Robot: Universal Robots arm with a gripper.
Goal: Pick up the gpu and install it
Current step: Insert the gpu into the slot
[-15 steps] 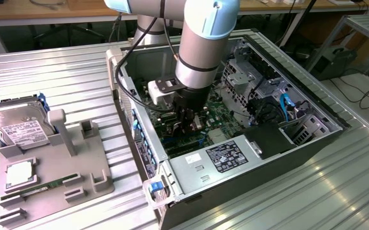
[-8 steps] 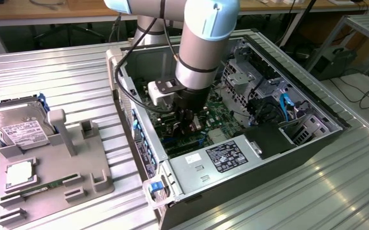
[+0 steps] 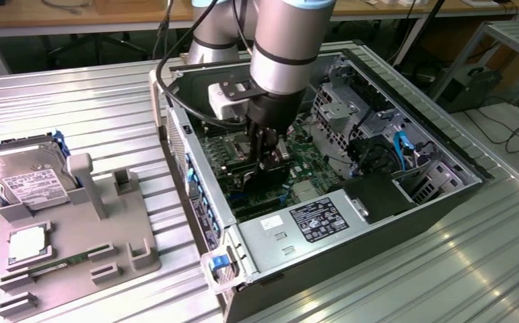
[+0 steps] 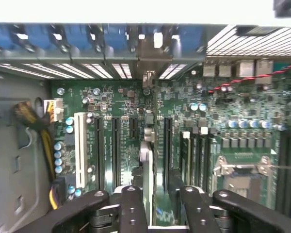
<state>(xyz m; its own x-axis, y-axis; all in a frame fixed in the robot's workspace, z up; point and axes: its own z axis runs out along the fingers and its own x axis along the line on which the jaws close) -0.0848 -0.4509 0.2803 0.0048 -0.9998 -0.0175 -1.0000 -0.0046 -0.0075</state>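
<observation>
Exterior view first: the arm (image 3: 282, 47) reaches down into the open computer case (image 3: 349, 222) lying on the metal bench (image 3: 474, 269), and the end effector (image 3: 268, 158) is deep inside, just above the motherboard (image 3: 309, 165). It's clamped on the gpu (image 3: 264, 182), which hangs as a dark slab below the fingers, standing on edge and close to the board. Off on the exterior view's left, well apart from the case, a grey fixture tray (image 3: 79, 249) carries a silver hard drive (image 3: 25, 178) with a white label and a long narrow green RAM stick (image 3: 57, 264).

Over to the wrist view: the black fingers (image 4: 131, 208) sit closed on the gpu (image 4: 146, 170), seen edge-on as a thin upright strip running between the long black expansion slots (image 4: 115, 150). A white slot (image 4: 80, 150) sits further along, near a bundle of yellow and black cables (image 4: 41, 131). Whether the card's edge is touching a slot, I can't tell. Blue latches (image 4: 63, 39) line the case's rear wall.
</observation>
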